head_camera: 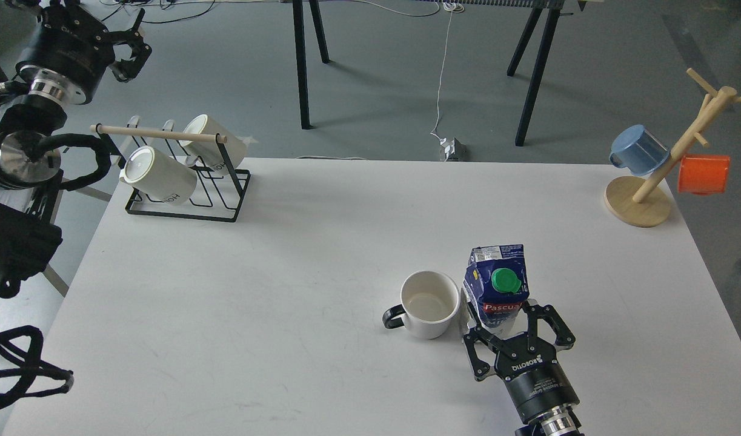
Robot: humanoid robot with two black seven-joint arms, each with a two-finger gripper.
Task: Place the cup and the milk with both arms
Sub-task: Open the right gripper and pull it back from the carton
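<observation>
A white cup with a black handle stands upright on the white table, right of centre near the front. A blue milk carton with a green cap stands upright close against the cup's right side. My right gripper is at the carton's near side, its fingers spread on either side of the carton's base, which they partly hide. My left gripper is open and empty, raised off the table at the far left, above the mug rack.
A black wire rack with two white mugs stands at the back left. A wooden mug tree with a blue and an orange mug stands at the back right. Black table legs stand on the floor beyond.
</observation>
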